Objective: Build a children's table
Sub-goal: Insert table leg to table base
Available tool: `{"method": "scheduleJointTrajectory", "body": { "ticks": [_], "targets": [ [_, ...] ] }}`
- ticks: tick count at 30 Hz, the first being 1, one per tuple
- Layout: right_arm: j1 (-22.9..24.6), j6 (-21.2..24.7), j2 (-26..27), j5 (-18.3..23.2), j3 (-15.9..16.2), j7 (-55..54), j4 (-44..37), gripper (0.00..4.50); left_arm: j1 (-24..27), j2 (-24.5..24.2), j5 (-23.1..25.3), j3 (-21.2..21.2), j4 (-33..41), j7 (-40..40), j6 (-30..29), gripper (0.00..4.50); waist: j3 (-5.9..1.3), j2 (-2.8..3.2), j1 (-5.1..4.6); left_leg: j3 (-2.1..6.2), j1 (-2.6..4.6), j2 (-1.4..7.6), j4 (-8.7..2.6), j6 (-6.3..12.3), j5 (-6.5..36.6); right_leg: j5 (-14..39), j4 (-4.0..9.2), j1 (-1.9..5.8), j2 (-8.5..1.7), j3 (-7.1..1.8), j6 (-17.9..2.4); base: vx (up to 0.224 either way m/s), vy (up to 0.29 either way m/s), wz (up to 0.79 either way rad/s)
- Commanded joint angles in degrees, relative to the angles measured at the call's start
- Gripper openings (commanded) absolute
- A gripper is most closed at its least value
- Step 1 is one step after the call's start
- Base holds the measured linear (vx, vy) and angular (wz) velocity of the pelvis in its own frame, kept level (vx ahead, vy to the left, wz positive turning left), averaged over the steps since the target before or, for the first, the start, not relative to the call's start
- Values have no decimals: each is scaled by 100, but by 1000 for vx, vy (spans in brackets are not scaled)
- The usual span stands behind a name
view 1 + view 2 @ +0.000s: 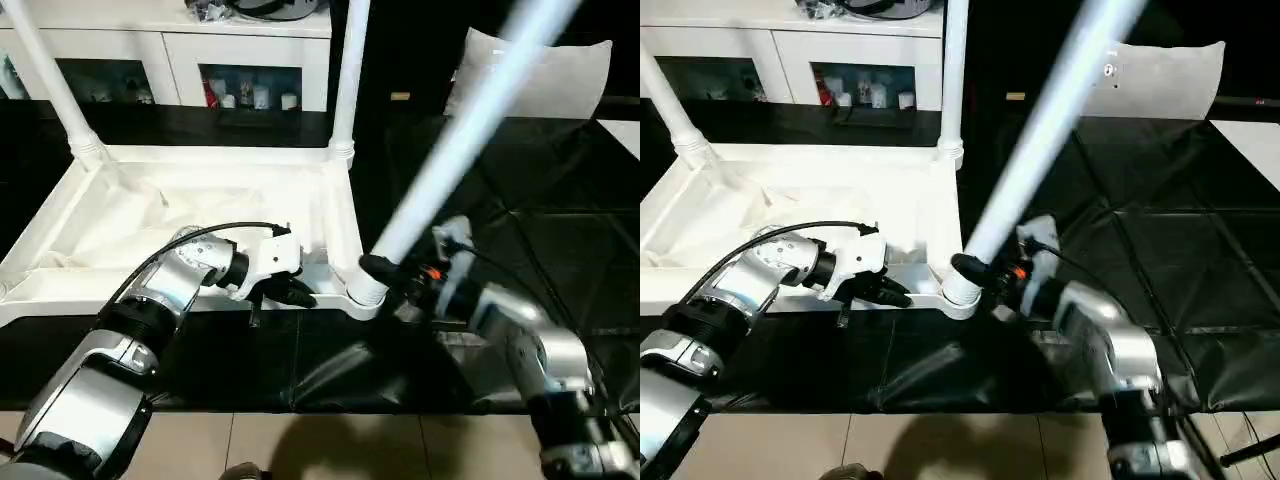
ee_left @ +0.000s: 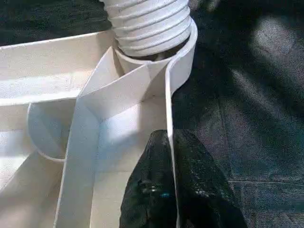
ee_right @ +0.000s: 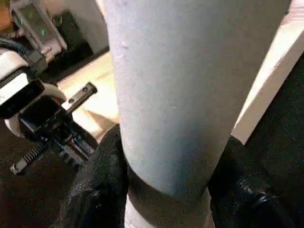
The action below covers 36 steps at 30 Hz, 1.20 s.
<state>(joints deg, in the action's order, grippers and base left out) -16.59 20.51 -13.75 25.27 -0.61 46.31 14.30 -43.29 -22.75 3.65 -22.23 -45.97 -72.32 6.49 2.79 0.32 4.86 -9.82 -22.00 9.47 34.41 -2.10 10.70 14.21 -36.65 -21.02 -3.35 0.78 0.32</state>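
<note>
- The table top (image 1: pixel 190 215) lies upside down on a black mat (image 1: pixel 540 230), its ribbed underside facing up.
- Two legs stand upright in the far corner sockets: the far left leg (image 1: pixel 45 75) and the far right leg (image 1: pixel 348 75).
- A third leg (image 1: pixel 455 140) leans steeply up and to the right, its threaded end sitting at the near right corner socket (image 1: pixel 362 297).
- The right gripper (image 1: pixel 385 272) is clamped around this third leg just above the socket, one black finger on each side of the shaft, as the right wrist view shows.
- The left gripper (image 1: pixel 290 293) sits at the near rim of the table top, just left of the same corner socket; its fingers (image 2: pixel 156 190) pinch the thin rim wall between them.
- A white cabinet (image 1: pixel 200 60) with glass doors stands behind the table.
</note>
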Motion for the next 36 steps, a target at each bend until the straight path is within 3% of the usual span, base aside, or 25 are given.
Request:
{"method": "scheduleJointTrajectory", "body": {
  "ticks": [1, 4, 5, 7, 9, 12, 18, 24, 28, 29, 31, 36],
  "targets": [
    [277, -223, -81, -380, 167, -188, 127, 190, -122, -59, 45, 146, -27, 81, 30, 0, -335, 88, 17, 129, 159, 395, -462, -57, 1145, -376, 422, 161, -530, -193, -1644, 0, 0, 0],
    [358, -712, -297, -937, 505, -253, 42, 190, -127, -61, 59, 137, -48, 84, 63, 0, -322, 85, -2, 137, 168, 393, -484, -137, 1304, -114, 449, 156, -516, -194, -1587, 0, 0, 0],
    [357, -800, -385, -1108, 634, -258, 40, 190, -126, -65, 68, 125, -48, 72, 71, 0, -315, 116, -5, 136, 168, 385, -481, -159, 1323, -64, 452, 153, -515, -205, -1561, 0, 0, 0],
    [324, -810, -531, -1338, 844, -211, 54, 190, -122, -76, 96, 93, -31, 48, 88, 0, -314, 119, -11, 138, 169, 387, -490, -164, 1383, 1, 461, 156, -516, -213, -1547, 0, 0, 0],
    [287, -745, -592, -1426, 954, -129, 73, 190, -118, -84, 117, 65, -17, 17, 103, 0, -306, 100, -21, 137, 157, 383, -488, -108, 1337, -70, 466, 165, -509, -216, -1532, 0, 0, 0],
    [183, -589, -665, -1486, 1212, 187, 183, 190, -123, -90, 161, 4, -19, -41, 163, 0, -301, 151, -33, 146, 171, 387, -496, -132, 1514, 167, 486, 150, -509, -217, -1543, 0, 0, 0],
    [-44, -417, -816, -1628, 1733, 666, 433, 190, -317, -25, 282, -62, -203, -14, 340, 0, -320, 129, -78, 137, 152, 379, -476, -29, 1346, -154, 472, 176, -500, -211, -1616, 0, 0, 0],
    [-250, -309, -742, -1679, 1786, 703, 524, 190, -623, -11, 396, -48, -539, 53, 471, 0, -306, 143, -95, 143, 171, 393, -499, -85, 1595, 418, 515, 151, -516, -216, -1599, 0, 0, 0],
    [-406, -238, -618, -1674, 1847, 702, 654, 190, -714, -55, 432, -44, -668, 16, 559, 0, -298, 145, -116, 150, 165, 395, -518, -137, 1692, 533, 523, 135, -519, -217, -1586, 0, 0, 0],
    [-440, -250, -612, -1701, 1881, 714, 690, 190, -736, -56, 440, -43, -700, 6, 580, 0, -295, 175, -120, 157, 161, 390, -524, -159, 1745, 615, 526, 132, -526, -216, -1582, 0, 0, 0],
    [-509, -252, -563, -1693, 1918, 757, 731, 190, -785, -50, 456, -31, -778, 8, 625, 0, -285, 155, -139, 159, 165, 391, -534, -186, 1856, 828, 552, 120, -530, -224, -1550, 0, 0, 0],
    [-627, -303, -502, -1701, 1989, 898, 728, 189, -875, -30, 485, 15, -955, 69, 744, 0, -295, 164, -122, 153, 170, 404, -539, -177, 1801, 653, 544, 112, -525, -228, -1562, 0, 0, 0]
  ]
}}
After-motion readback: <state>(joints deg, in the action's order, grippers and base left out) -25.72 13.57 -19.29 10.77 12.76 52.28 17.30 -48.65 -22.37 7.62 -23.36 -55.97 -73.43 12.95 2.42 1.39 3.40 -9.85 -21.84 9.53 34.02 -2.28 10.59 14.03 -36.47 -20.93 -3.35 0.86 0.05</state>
